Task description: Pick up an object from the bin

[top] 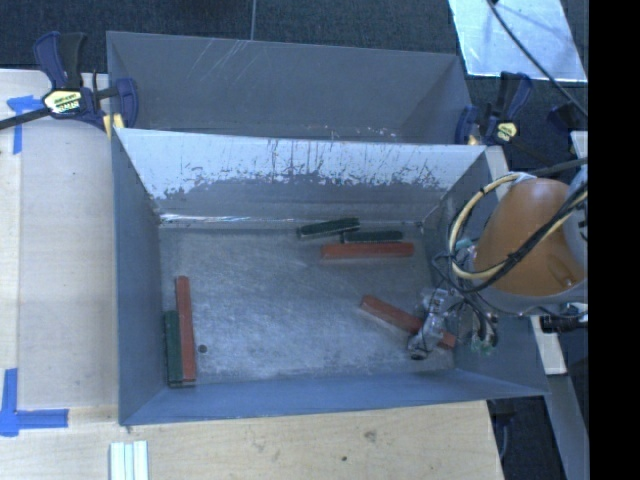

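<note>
Orange-capped wrist (pixel 525 236) hung over the right end of the grey metal bin (pixel 137 288), with the claw (pixel 428 336) low in the near right corner at the right end of a flat reddish-brown bar (pixel 385 313). Whether the claw was apart or together could not be told. Well apart lay another reddish-brown bar (pixel 367 251) beside two dark green bars (pixel 328 229) by the far wall.
</note>
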Robot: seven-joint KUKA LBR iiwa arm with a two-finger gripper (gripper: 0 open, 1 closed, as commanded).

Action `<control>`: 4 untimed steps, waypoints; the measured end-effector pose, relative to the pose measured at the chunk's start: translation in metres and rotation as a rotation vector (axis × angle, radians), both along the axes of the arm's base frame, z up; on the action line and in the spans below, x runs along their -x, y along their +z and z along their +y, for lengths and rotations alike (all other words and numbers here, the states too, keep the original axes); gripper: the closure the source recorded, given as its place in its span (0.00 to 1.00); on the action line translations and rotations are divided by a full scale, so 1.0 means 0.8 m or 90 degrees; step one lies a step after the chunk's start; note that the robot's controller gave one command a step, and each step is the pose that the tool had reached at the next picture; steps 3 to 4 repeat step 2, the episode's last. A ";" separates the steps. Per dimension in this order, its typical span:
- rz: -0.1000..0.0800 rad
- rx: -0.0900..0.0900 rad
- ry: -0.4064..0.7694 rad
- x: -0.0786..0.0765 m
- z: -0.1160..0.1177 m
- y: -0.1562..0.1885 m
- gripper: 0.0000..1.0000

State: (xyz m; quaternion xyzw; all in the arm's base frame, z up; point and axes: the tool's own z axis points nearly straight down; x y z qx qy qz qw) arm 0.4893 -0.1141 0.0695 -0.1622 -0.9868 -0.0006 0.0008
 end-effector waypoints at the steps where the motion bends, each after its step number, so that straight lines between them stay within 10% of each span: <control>1: -0.008 0.003 0.001 -0.003 -0.001 0.102 1.00; 4: -0.007 0.002 0.003 -0.006 -0.003 0.167 1.00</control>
